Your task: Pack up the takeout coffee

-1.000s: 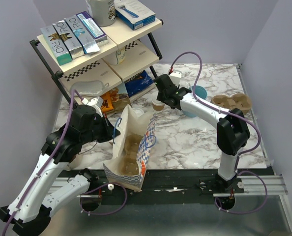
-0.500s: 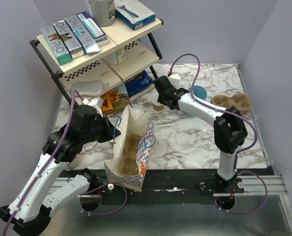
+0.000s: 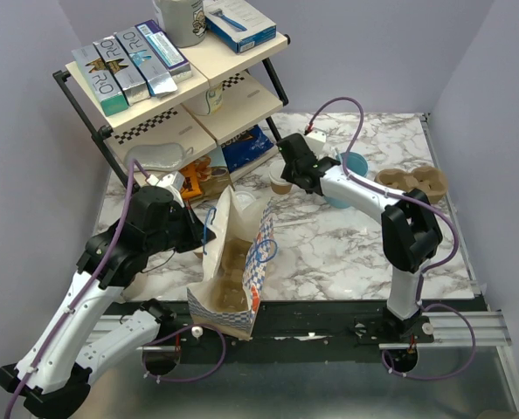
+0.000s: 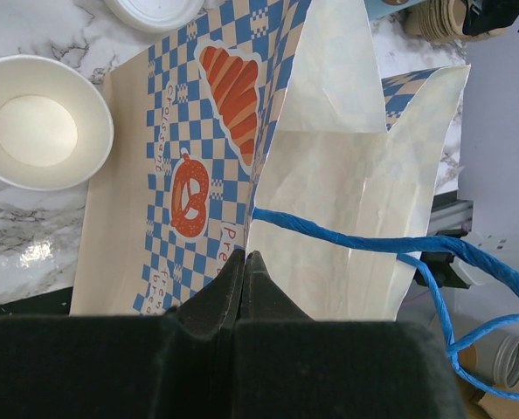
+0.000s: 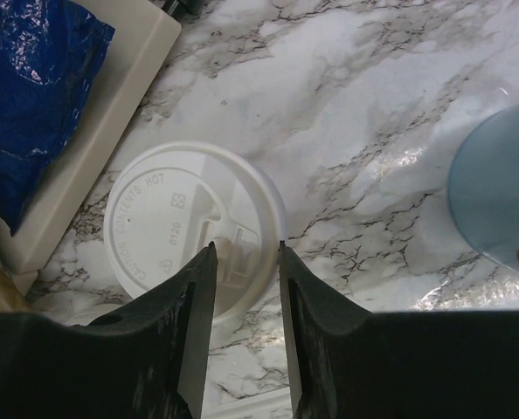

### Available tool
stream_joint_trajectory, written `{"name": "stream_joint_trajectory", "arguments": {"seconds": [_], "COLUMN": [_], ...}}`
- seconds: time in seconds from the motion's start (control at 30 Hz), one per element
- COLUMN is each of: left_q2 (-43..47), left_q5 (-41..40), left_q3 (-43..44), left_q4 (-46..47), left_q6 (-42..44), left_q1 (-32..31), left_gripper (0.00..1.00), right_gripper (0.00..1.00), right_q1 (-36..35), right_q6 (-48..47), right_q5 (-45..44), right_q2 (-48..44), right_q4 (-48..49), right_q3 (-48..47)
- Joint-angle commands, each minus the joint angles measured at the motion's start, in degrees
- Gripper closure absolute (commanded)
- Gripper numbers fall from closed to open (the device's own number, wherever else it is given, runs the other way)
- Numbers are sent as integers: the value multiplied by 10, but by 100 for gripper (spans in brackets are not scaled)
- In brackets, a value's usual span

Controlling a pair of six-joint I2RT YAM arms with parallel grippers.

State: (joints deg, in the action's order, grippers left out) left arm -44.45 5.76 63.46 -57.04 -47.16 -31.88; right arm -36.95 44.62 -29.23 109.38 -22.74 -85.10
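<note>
The takeout coffee shows its round white lid from above in the right wrist view. In the top view it is a small tan cup by the shelf foot. My right gripper is open and hovers just over the lid's right part, its gap narrower than the lid. In the top view, the right gripper covers only a little of the cup. My left gripper is shut on the edge of the checkered paper bag. It holds the bag open at the near left.
A light-blue cup stands right of the right gripper and also shows in the right wrist view. A pulp cup carrier lies far right. A lidless cup and a loose white lid sit beside the bag. The shelf rack stands at back left.
My right gripper has come down slightly over the coffee cup. The left gripper keeps its hold on the bag, which barely moved.
</note>
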Motion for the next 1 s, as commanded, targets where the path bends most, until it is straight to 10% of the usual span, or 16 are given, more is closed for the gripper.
{"name": "stream_joint_trajectory", "arguments": {"seconds": [0.0,0.63,0.97], "left_q2": [-3,-2,5], "left_q5": [-1,-1,-1], "left_q3": [-7,-4,-12], "left_q4": [-1,-4,3], "left_q6": [-6,-13,-16], "left_q1": [2,2,2], "left_gripper": [100,100,100], "right_gripper": [59,99,99], "right_q1": [9,22,22], "right_q6": [16,39,-30], "right_q5": [30,57,66], "right_q2": [-2,-15,-31], "right_q4": [22,43,44], "right_q3": [31,63,34]}}
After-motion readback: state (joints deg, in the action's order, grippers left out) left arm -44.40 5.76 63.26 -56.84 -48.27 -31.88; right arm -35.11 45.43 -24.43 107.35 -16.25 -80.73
